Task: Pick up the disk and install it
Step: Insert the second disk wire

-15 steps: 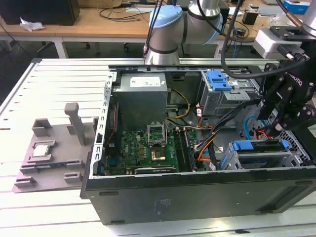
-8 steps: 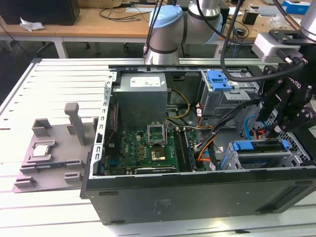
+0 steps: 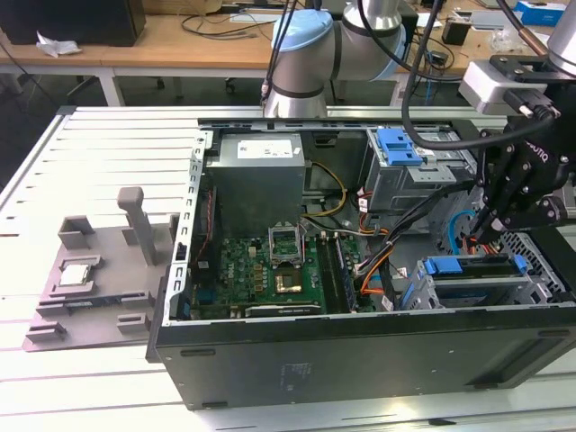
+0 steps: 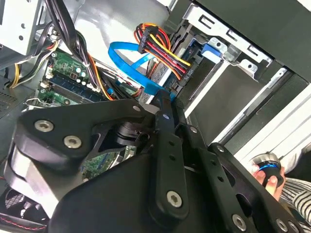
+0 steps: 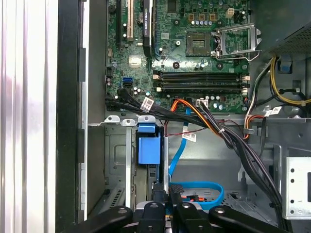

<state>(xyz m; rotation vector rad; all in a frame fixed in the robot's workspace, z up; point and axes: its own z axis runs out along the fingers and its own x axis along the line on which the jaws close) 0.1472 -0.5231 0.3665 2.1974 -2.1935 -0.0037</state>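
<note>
Exterior view: gripper [image 3: 481, 236] pinched shut, lower right, just above disk [image 3: 477, 286].
Disk prob. heavy, stiff, fragile; grab by blue bracket [image 3: 447, 265] edges.

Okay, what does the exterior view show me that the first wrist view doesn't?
The exterior view adds the grey fixture tray beside the computer case on that view's left, the power supply and the arm's joints. The first wrist view adds a top-down look at the memory slots and a looped blue cable. Both show the motherboard, its open processor socket and the tool.
</note>
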